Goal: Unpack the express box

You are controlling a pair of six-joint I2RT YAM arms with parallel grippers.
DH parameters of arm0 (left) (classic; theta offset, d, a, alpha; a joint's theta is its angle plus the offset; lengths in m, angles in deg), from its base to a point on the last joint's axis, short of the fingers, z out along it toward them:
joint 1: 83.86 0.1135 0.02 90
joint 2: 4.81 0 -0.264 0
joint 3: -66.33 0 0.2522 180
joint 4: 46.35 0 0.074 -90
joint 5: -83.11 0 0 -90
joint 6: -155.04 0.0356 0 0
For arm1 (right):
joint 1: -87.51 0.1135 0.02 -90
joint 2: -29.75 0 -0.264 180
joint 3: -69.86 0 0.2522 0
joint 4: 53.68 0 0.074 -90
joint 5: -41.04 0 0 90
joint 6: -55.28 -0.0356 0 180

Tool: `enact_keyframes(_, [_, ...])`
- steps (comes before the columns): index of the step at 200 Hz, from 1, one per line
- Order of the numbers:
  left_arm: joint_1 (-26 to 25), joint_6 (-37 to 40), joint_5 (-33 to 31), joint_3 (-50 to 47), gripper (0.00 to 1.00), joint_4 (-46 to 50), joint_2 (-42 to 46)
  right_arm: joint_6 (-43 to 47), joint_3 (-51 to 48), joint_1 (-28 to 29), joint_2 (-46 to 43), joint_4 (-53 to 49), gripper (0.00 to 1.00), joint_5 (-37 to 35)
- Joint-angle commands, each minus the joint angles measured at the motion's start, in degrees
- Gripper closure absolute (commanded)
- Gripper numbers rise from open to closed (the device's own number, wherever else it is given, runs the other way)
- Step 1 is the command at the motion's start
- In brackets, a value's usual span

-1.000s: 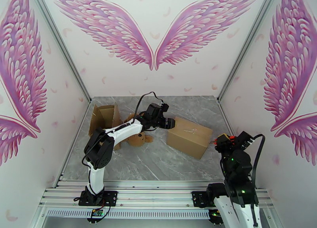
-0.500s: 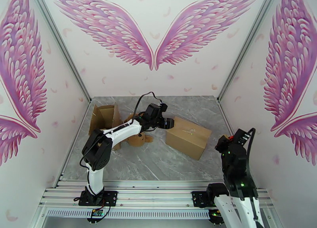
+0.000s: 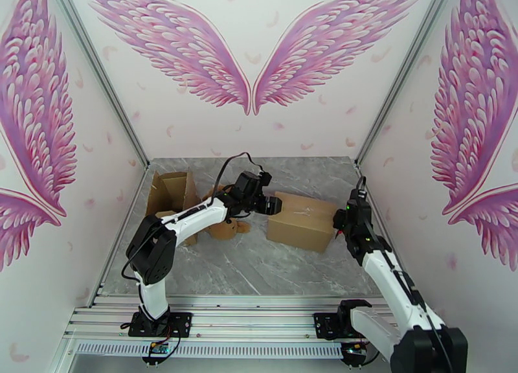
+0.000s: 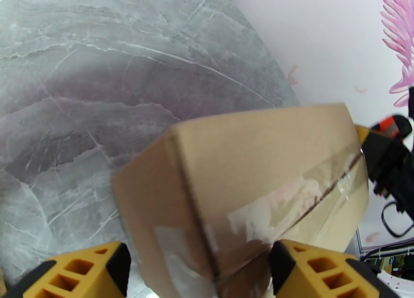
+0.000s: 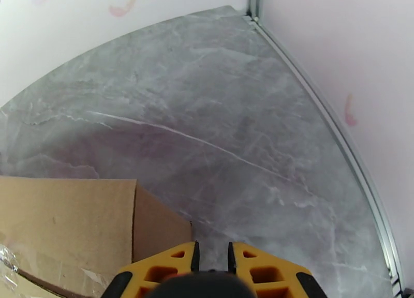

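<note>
Top view: taped express box (image 3: 303, 220) mid-table; left gripper (image 3: 270, 205) at its left end, right gripper (image 3: 341, 223) at its right end, tips hidden. Left wrist: fingers (image 4: 77, 273) spread astride box corner, contact unclear. Right wrist: fingers (image 5: 171, 265) nearly pressed together, holding a red-and-black cutting tool, just right of box.

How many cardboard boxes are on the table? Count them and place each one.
2. An opened brown cardboard box stands at the far left; a sealed, taped brown cardboard box sits right of centre. Others may be hidden.

High rear overview facing the table (image 3: 259, 264); two close wrist views sharing the cardboard box (image 3: 302, 220).
</note>
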Motion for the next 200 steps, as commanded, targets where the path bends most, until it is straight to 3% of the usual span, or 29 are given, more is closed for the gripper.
enact_keyframes(1, [-4.01, 3.17, 2.07, -2.94, 0.24, 5.84, 1.70, 1.82, 7.72, 2.48, 8.43, 6.33, 1.00, 10.78])
enact_keyframes(45, [-5.59, 4.39, -5.62, -7.77, 0.20, 7.14, 8.31, 5.28, 27.68, 7.87, 27.15, 0.78, 1.00, 12.93])
enact_keyframes(87, [-5.59, 8.08, -12.53, -10.22, 0.19, 12.31, 15.86, 6.58, 37.04, 6.40, 29.60, -5.73, 1.00, 7.97])
enact_keyframes(120, [-4.38, 11.15, -14.85, -8.95, 0.18, 13.80, 20.15, 4.88, 35.27, 2.00, 25.53, -8.17, 1.00, 8.07])
enact_keyframes(153, [0.53, 14.11, -14.98, -5.13, 0.18, 13.62, 20.39, 4.83, 31.70, 0.96, 20.00, -11.89, 1.00, 7.95])
enact_keyframes(200, [9.69, 12.43, -6.39, 2.78, 0.17, 12.19, 10.72, 0.78, 17.97, 4.54, 10.45, -9.74, 1.00, 9.72])
